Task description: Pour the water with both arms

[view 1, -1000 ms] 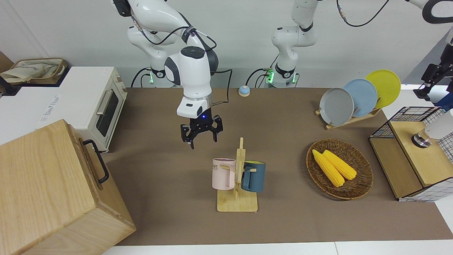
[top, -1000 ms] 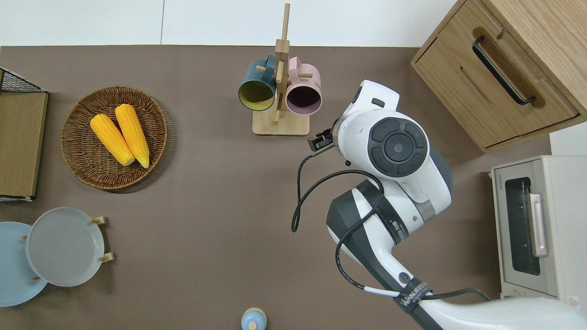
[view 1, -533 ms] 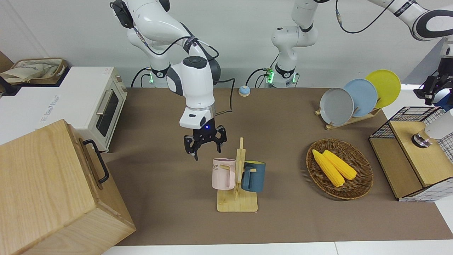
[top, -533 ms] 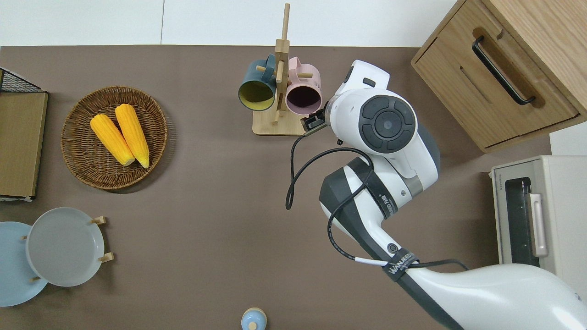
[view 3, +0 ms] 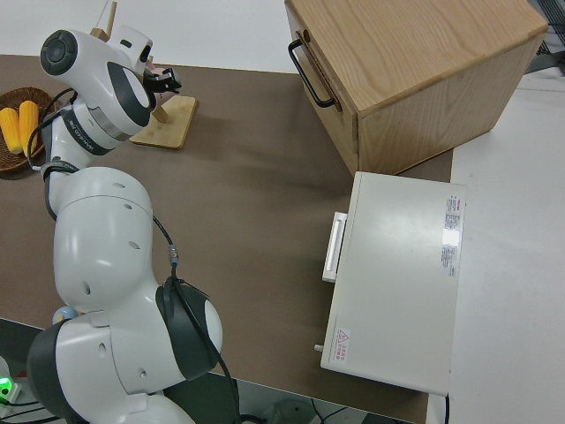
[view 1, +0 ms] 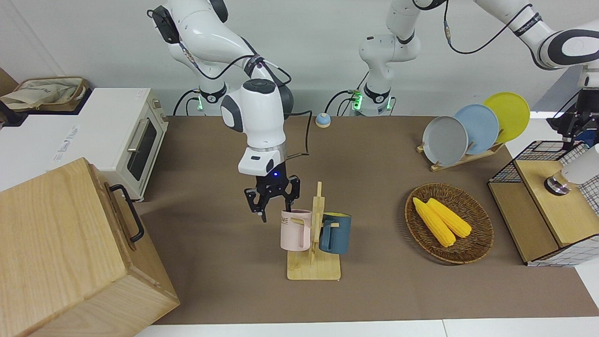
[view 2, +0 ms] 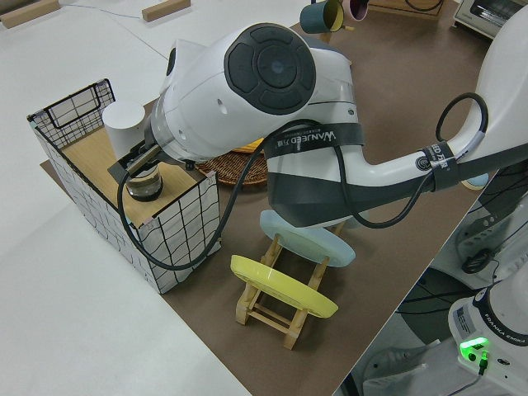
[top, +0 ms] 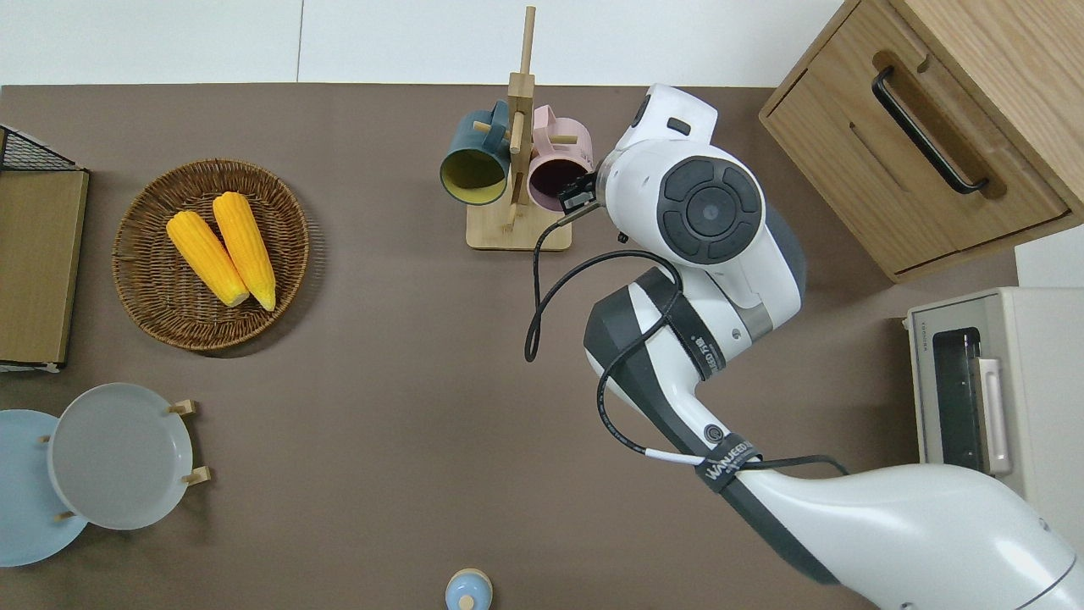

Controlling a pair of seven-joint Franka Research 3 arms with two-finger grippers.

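A brown mat (view 1: 374,290) covers the table between white borders, with a pale wall at the robots' end, a wooden cabinet (view 1: 70,252) and a white toaster oven (view 1: 135,140) toward the right arm's end, and a wicker basket (view 1: 477,243) of corn, a plate rack (view 1: 461,159) and a wire crate (view 1: 543,154) toward the left arm's end. The right gripper (view 1: 273,206) hangs with its fingers spread over the rim of the pink mug (view 1: 295,229), which hangs on the wooden mug stand (view 1: 313,269) beside a blue mug (view 1: 336,234). The left gripper (view 1: 573,128) is over the wire crate near a white cylinder (view 2: 125,125), with its fingers spread.
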